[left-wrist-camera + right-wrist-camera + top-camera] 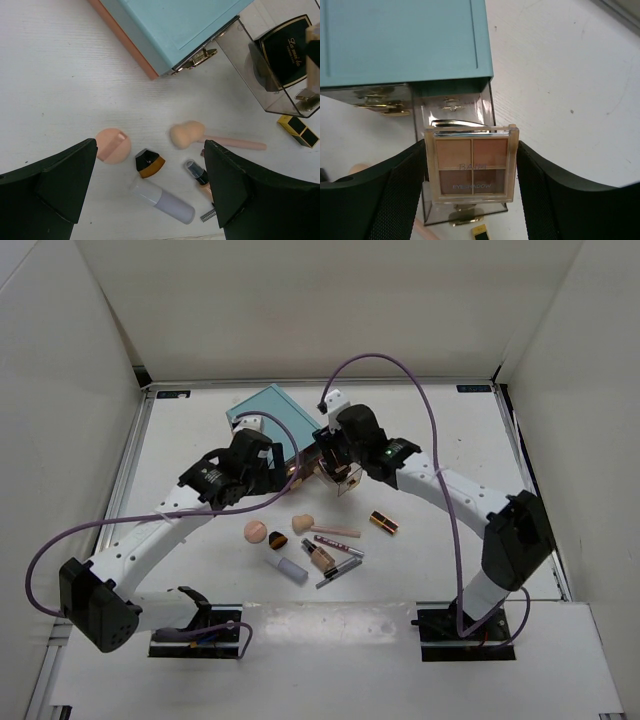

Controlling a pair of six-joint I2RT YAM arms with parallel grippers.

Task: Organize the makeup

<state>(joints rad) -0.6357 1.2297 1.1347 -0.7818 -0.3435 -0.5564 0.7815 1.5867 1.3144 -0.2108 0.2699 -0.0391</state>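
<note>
Black compact (282, 52) in clear drawer (238, 62)

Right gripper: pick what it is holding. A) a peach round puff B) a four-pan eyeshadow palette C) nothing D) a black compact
B: the right gripper clamps the four-pan eyeshadow palette between its fingers, over the open clear drawer of the teal box.

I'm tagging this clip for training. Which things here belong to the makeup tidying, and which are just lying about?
Job: eyeshadow palette in the right gripper, black compact, round puff, sponge, lipstick, white tube, foundation bottle, pencils, teal box, its clear drawer holding the compact.
Rest: purple cables.
</note>
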